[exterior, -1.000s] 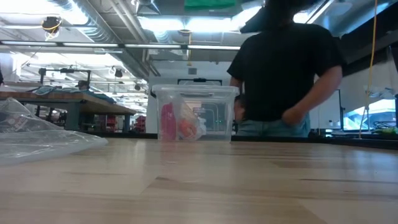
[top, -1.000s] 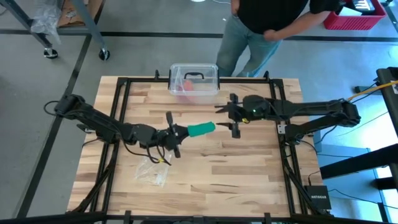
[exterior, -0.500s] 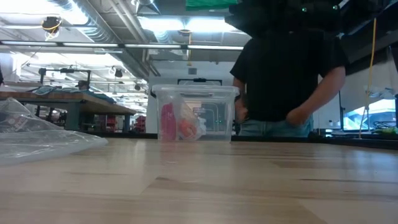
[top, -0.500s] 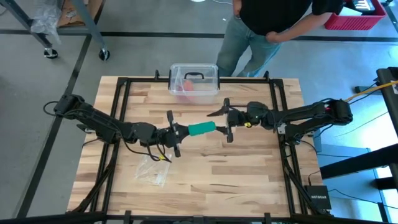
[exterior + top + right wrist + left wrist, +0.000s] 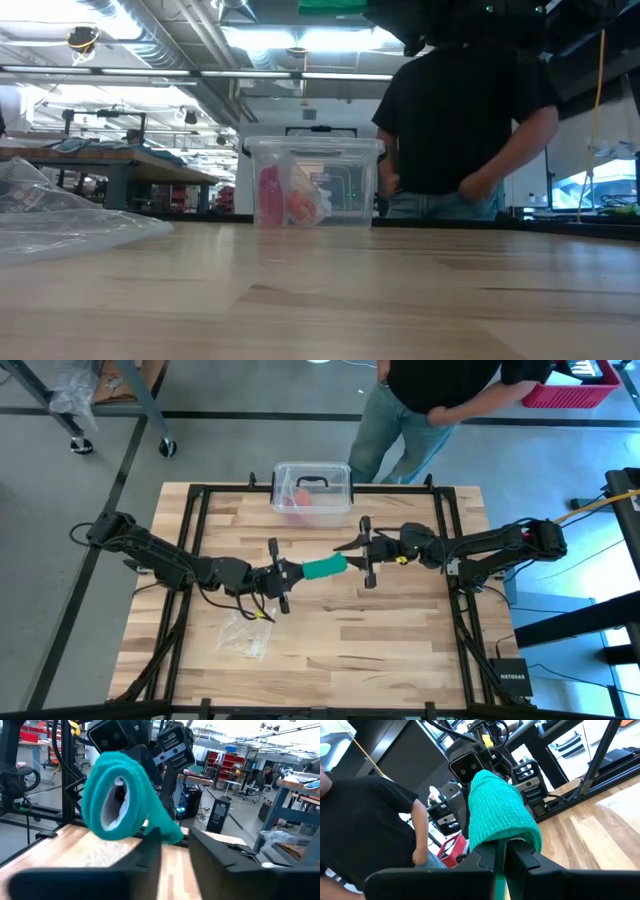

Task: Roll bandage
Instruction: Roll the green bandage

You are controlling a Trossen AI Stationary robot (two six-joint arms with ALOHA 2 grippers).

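The green bandage (image 5: pixel 323 567) is wound into a short roll that hangs level above the middle of the table, clear of the wood. My left gripper (image 5: pixel 294 572) comes in from the table's left and is shut on the roll's left end. My right gripper (image 5: pixel 352 557) reaches in level from the table's right to the roll's other end. In the right wrist view the roll (image 5: pixel 117 795) shows end-on as a hollow tube, with a loose tail hanging to my right gripper (image 5: pixel 175 842). My left gripper pinches a layer of the bandage (image 5: pixel 501 870) between its two shut fingers, and the roll (image 5: pixel 500 810) sits wrapped over their tips. The fingers point level, from the table's left, along the roll's axis. The roll is lifted clear of the table. My right gripper has the bandage's loose tail (image 5: pixel 169 832) between the free ends of its two fingers, which stand close together. It comes level from the table's right. The tail hangs slack from the roll's outer turn down to the fingertips.
A clear plastic box (image 5: pixel 312 487) with a black handle stands at the table's far edge. A thin clear wrapper (image 5: pixel 245 635) lies near the front left. A person (image 5: pixel 430 400) stands just beyond the far edge. The table's near and right parts are bare wood.
My right gripper has moved toward the table's left to the roll's right end, tipping from a downward slant to level. The roll and my left gripper have stayed where they were.
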